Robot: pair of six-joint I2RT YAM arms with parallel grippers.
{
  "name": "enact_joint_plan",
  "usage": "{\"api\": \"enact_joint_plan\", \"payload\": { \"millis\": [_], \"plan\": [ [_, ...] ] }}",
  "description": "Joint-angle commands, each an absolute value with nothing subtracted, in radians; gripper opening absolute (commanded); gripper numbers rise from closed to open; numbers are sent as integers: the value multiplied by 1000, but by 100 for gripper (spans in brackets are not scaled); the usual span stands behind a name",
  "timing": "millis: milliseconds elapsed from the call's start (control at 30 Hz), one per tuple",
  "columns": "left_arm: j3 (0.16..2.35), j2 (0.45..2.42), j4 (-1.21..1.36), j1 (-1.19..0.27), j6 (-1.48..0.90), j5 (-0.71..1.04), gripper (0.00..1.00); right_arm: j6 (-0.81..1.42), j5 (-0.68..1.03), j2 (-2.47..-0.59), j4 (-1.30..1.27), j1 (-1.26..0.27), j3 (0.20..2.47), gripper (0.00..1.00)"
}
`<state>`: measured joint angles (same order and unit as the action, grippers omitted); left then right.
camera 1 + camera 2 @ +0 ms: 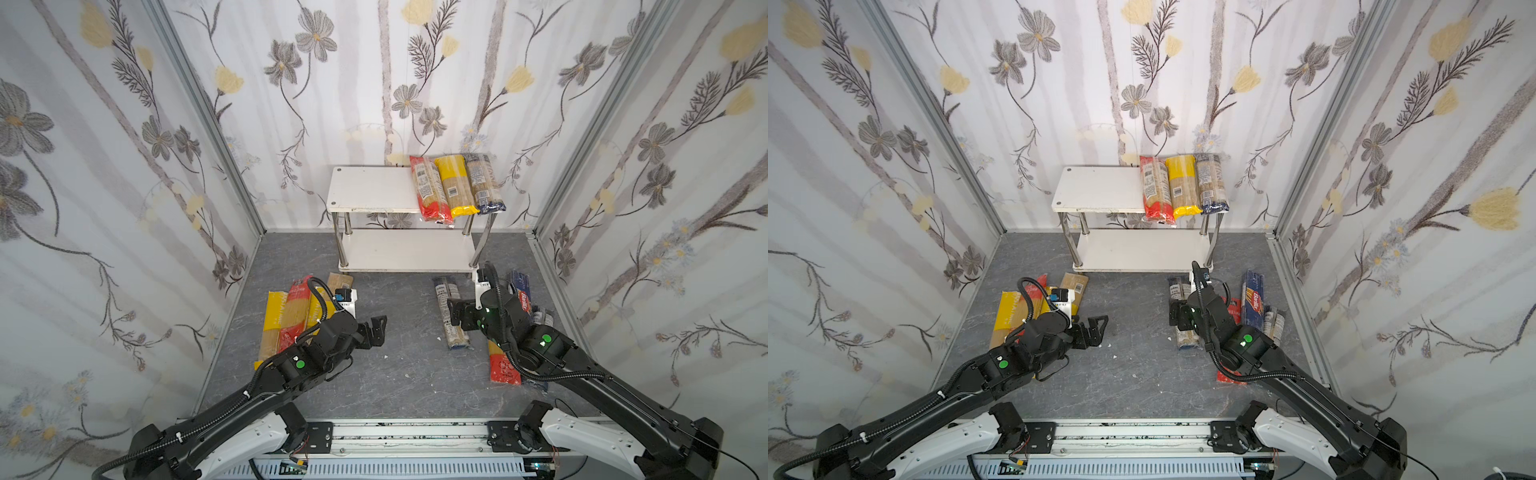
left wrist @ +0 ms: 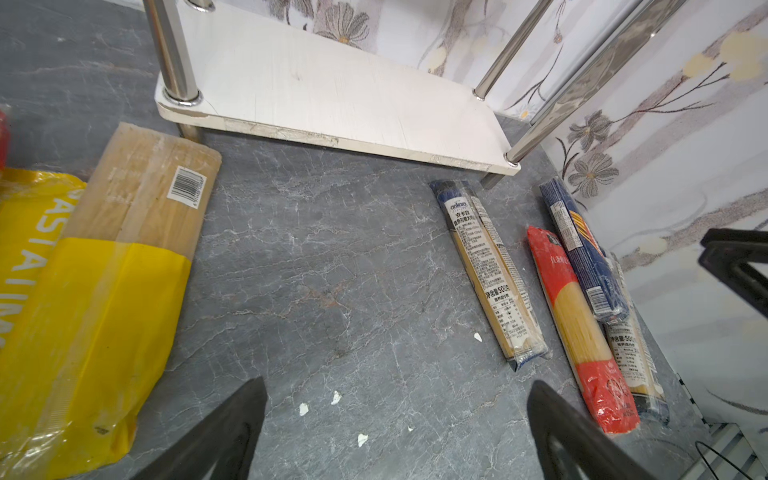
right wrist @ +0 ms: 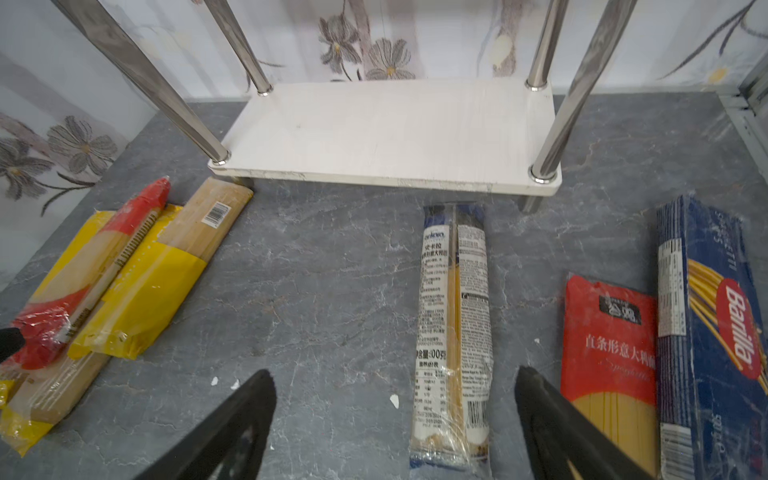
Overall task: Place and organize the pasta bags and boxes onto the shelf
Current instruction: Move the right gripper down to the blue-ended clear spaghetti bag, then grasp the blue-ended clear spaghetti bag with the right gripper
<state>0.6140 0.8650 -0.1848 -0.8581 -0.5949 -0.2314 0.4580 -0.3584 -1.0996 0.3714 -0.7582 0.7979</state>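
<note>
Closest in: mounting rail [image 1: 407, 432] with both arm bases, arms stretched out over the grey marbled surface [image 1: 395, 374]. Shelf [image 1: 374, 191] stands at the back wall, two tiers. Top tier carries three packs at its right end, side by side and touching: red pack [image 1: 430, 191], yellow pack [image 1: 455, 187], dark blue pack [image 1: 484, 183], all poking past the front edge. Its lower tier [image 1: 407, 249] is bare.

Remaining pasta lies on the surface. Left pile [image 1: 286, 316] of yellow and red bags overlaps, beside the left arm. Near the right wall, Barilla box [image 3: 715, 332] overlaps a red bag [image 3: 606, 340]. Slim blue-ended bag [image 3: 455, 332] lies alone in front of the shelf.

Left end effector [image 2: 397, 384]: jaws wide, empty, over bare surface. Right end effector [image 3: 395, 372]: jaws wide, empty, hanging above the slim bag's near part. White crumbs [image 2: 334, 397] are scattered mid-surface.

Likely next step: right arm takes the slim bag.

Risks:
- Grabbing near one end would let the long bag droop or swing.
- Slick film may slip from the jaws.
- A hard squeeze could snap spaghetti.
- Sliding a new pack onto the top tier may nudge the overhanging three off the front.
- Going into the lower tier, the bag could catch a chrome leg.
- Pulling the red bag first would drag the box along.
</note>
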Motion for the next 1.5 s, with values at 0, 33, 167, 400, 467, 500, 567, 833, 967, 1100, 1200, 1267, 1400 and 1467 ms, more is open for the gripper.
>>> {"api": "enact_joint_plan", "payload": {
  "millis": [0, 33, 167, 400, 467, 500, 567, 833, 967, 1100, 1200, 1267, 1400, 1467],
  "plan": [
    [592, 881, -116, -868, -642, -231, 100, 526, -355, -1087, 266, -758, 697, 93],
    [587, 893, -106, -874, -650, -232, 100, 535, -350, -1090, 250, -758, 667, 94],
    [571, 947, -63, -905, -679, -232, 100, 567, -346, -1112, 203, -756, 584, 98],
    [581, 1070, -6, -968, -696, -238, 100, 580, -356, -1227, 133, -737, 516, 100],
    [589, 1101, 5, -985, -696, -241, 100, 579, -349, -1259, 99, -732, 500, 100],
    [590, 1113, 10, -992, -697, -244, 100, 581, -345, -1272, 83, -730, 492, 100],
    [595, 1137, 23, -1004, -698, -247, 100, 579, -338, -1302, 51, -722, 481, 100],
    [600, 1204, 55, -1042, -709, -240, 100, 603, -337, -1397, 23, -706, 500, 100],
    [591, 1202, 58, -1048, -710, -243, 100, 620, -327, -1457, 1, -704, 511, 100],
    [573, 1179, 60, -1047, -707, -254, 100, 627, -334, -1523, -13, -703, 532, 100],
    [558, 1159, 60, -1048, -705, -263, 100, 631, -334, -1563, -29, -703, 544, 100],
    [546, 1148, 60, -1048, -704, -270, 100, 636, -327, -1584, -45, -703, 549, 100],
    [532, 1140, 60, -1048, -703, -278, 100, 643, -333, -1643, -64, -703, 554, 99],
    [528, 1138, 60, -1048, -700, -281, 100, 646, -331, -1671, -71, -703, 558, 98]
  ]
}}
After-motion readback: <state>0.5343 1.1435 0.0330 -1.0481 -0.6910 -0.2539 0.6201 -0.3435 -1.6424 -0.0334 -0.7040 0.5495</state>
